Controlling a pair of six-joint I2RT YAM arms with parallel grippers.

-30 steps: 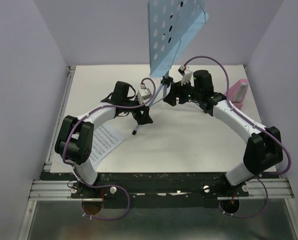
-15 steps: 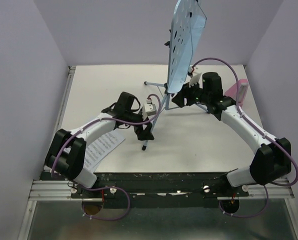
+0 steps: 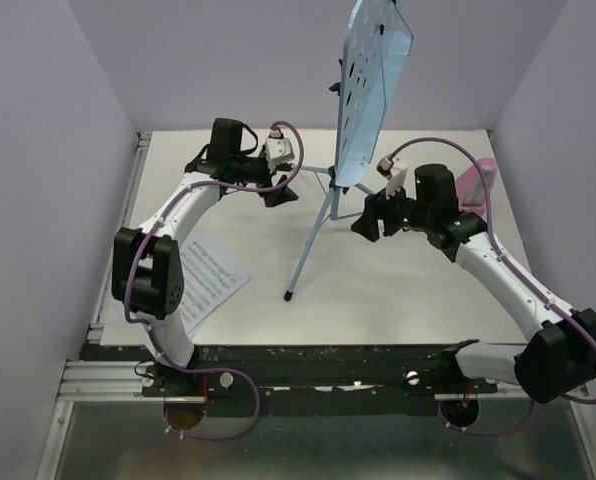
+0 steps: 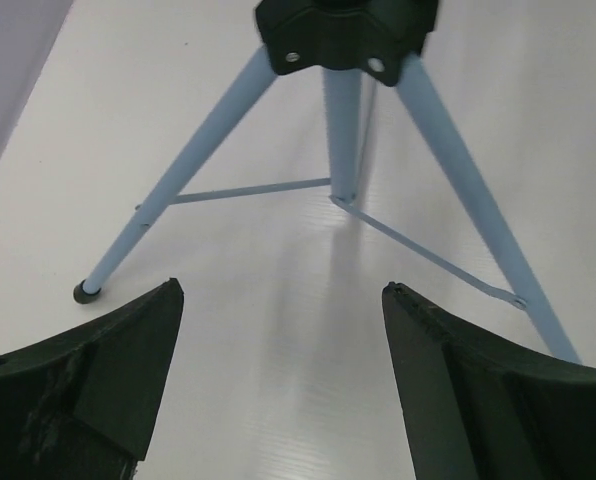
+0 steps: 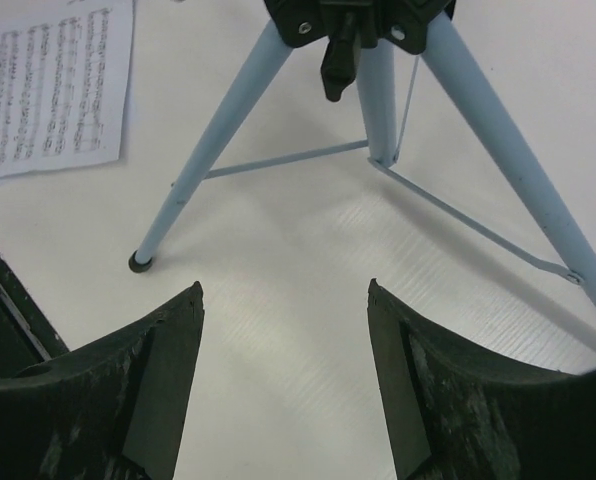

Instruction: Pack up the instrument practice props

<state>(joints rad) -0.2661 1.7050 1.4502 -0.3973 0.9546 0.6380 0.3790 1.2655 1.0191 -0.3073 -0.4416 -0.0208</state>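
Observation:
The light-blue music stand [image 3: 374, 90] stands upright on its three thin legs mid-table, its hole-punched desk seen nearly edge-on. My left gripper [image 3: 279, 191] is open and empty, left of the tripod's black hub [image 4: 343, 35]; the legs fill the left wrist view [image 4: 178, 180]. My right gripper [image 3: 369, 222] is open and empty, just right of the post; its view shows the tripod [image 5: 228, 140]. White sheet-music pages [image 3: 206, 285] lie at the front left, also in the right wrist view [image 5: 53, 90]. The pink metronome [image 3: 475, 186] sits at the right, partly behind my right arm.
Lilac walls close in the table on the left, back and right. One stand leg ends in a black foot [image 3: 290, 296] towards the front. The table's dark front edge [image 3: 328, 355] runs before the arm bases.
Both grippers have drawn away from the stand: the left one swung back and left off the leg, the right one pulled away from the post. The stand now rests on its own legs.

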